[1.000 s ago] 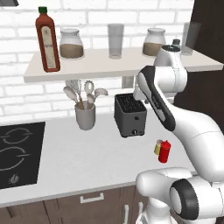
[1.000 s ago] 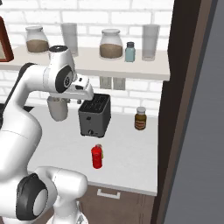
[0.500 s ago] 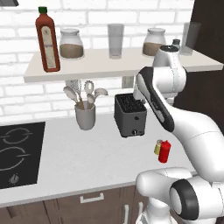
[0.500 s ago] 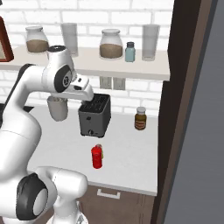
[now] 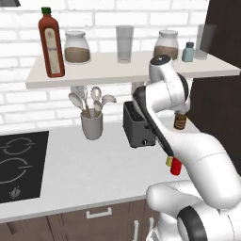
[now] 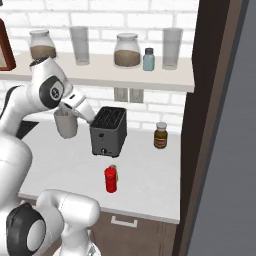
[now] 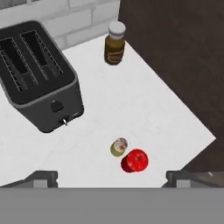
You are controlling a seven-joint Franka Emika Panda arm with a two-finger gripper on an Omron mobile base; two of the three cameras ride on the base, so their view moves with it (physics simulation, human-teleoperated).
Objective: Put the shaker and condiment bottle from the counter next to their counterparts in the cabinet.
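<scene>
Shaker (image 7: 118, 147) and red bottle (image 7: 135, 160) stood touching on the counter (image 7: 144, 113), near its front edge, right of the toaster (image 7: 37, 74). Gripper (image 7: 111, 178) hovered above, fingers wide, empty. Approach underway; next: descend, centre on one, close.

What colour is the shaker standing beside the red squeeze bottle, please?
Yellow-olive with a grey cap; the shaker shows best in the hand view.

You see a dark toaster (image 7: 39, 76) standing on the surface by the brick wall, an amber-brown jar (image 7: 114, 43) near it, a utensil holder (image 5: 92, 123) with spoons, and a black cooktop (image 5: 19, 164) inset.
</scene>
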